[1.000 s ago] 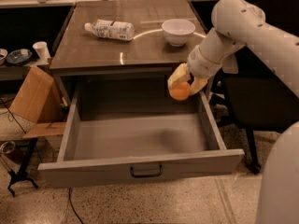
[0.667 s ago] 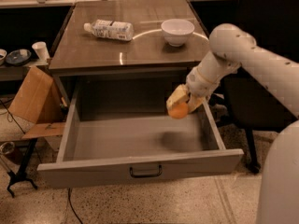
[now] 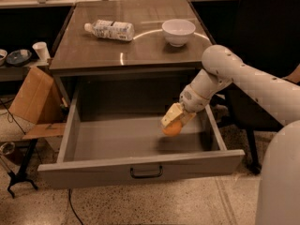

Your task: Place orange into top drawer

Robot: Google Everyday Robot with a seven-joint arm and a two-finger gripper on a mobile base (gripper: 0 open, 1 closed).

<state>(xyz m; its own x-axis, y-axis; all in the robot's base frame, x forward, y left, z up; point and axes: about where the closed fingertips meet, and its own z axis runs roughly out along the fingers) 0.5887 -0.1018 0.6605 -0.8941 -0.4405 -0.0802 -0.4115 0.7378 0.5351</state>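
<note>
The top drawer [image 3: 140,172] is pulled wide open below the table top; it is grey with a small dark handle at the centre of its front panel. My gripper [image 3: 173,121] reaches down into the drawer's right half from the white arm on the right. It is opening to let go of the orange [image 3: 171,128], which shows just under the pale fingers [image 3: 171,113]. The orange hangs a little above the drawer floor, with its shadow on the floor to its right.
On the table top [image 3: 93,55] lie a plastic bottle [image 3: 110,30] on its side and a white bowl [image 3: 178,31]. A cardboard box [image 3: 33,97] leans at the left. A dark chair [image 3: 262,36] stands at the right, behind the arm.
My gripper has moved down and to the left with the orange, from the drawer's right rim to inside the drawer, close above its floor.
</note>
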